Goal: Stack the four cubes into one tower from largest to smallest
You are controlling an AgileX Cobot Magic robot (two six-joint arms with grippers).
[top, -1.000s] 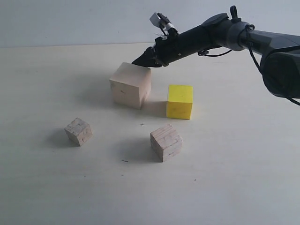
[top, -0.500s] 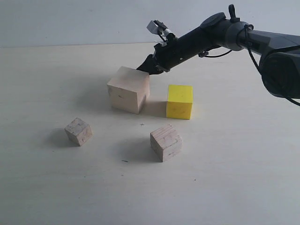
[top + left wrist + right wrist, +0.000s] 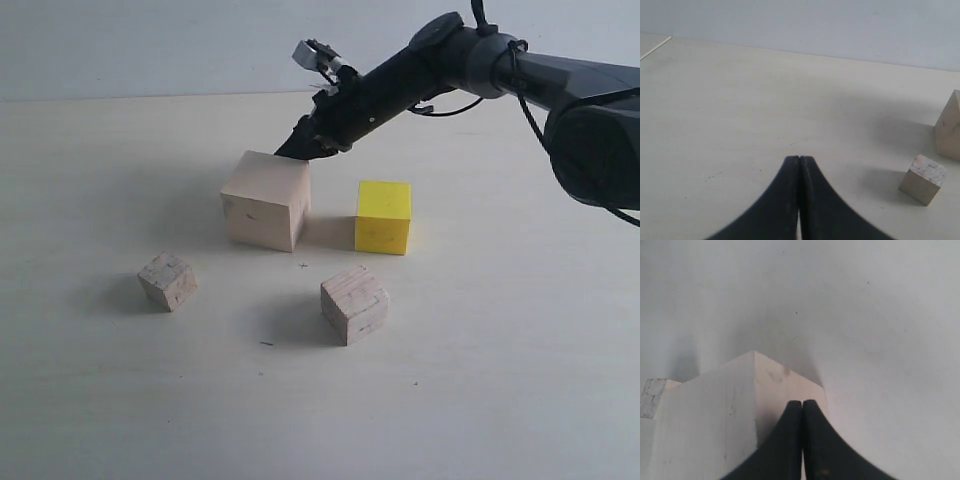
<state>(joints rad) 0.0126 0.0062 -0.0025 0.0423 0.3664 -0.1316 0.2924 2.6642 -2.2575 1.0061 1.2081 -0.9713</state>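
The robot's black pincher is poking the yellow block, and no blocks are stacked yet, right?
Not quite. The exterior view shows the right gripper, shut, at the large pale cube, not the yellow cube, which sits apart beside it. Nothing is stacked yet: that part is right.

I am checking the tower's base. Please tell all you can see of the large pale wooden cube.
The large pale smooth wooden cube has even faces with a few small dark specks. It rests flat on the light table, apart from the bright yellow cube. The shut right gripper seems to press its rear upper edge.
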